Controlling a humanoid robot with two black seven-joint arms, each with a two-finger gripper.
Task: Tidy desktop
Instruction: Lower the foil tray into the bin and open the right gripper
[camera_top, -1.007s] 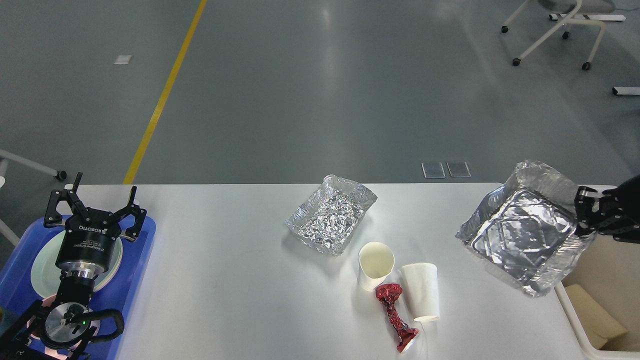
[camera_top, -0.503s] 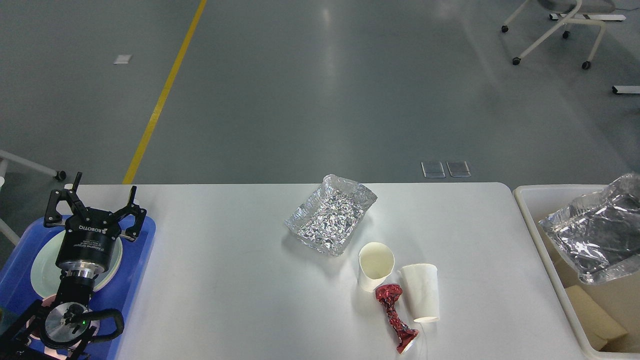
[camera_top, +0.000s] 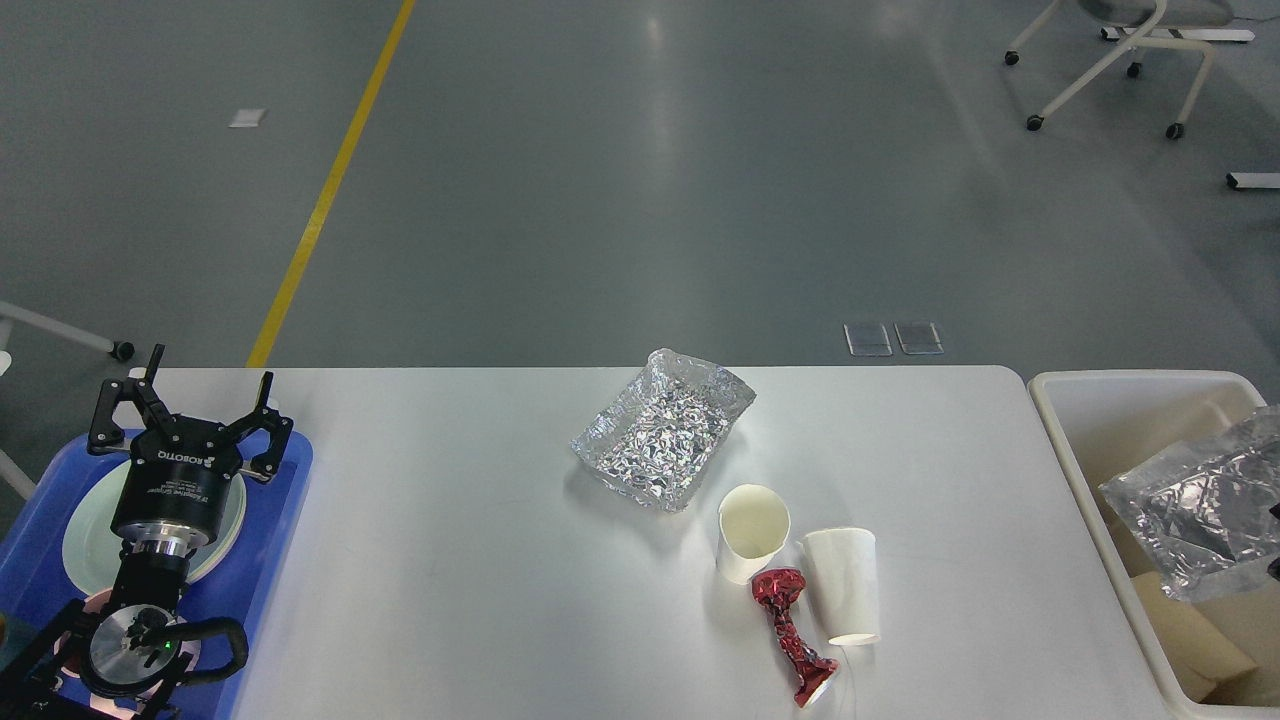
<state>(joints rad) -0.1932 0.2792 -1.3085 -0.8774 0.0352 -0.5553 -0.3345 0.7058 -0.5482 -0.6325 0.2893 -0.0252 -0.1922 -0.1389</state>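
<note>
Grey floor lies beyond the white desk (camera_top: 480, 560). From my seat, the left tool (camera_top: 180, 410) hangs with fingers spread apart over the blue tray (camera_top: 285, 500); the right tool is out of view. Right of that tray sit the crumpled foil pan (camera_top: 660, 440), two paper cups (camera_top: 752, 532) and a red wrapper (camera_top: 790, 635). All look light and crushable; I'd pinch rims gently.

Foil tray (camera_top: 1195, 515) now lower inside the cream bin (camera_top: 1100, 400) (right arm out of sight).
</note>
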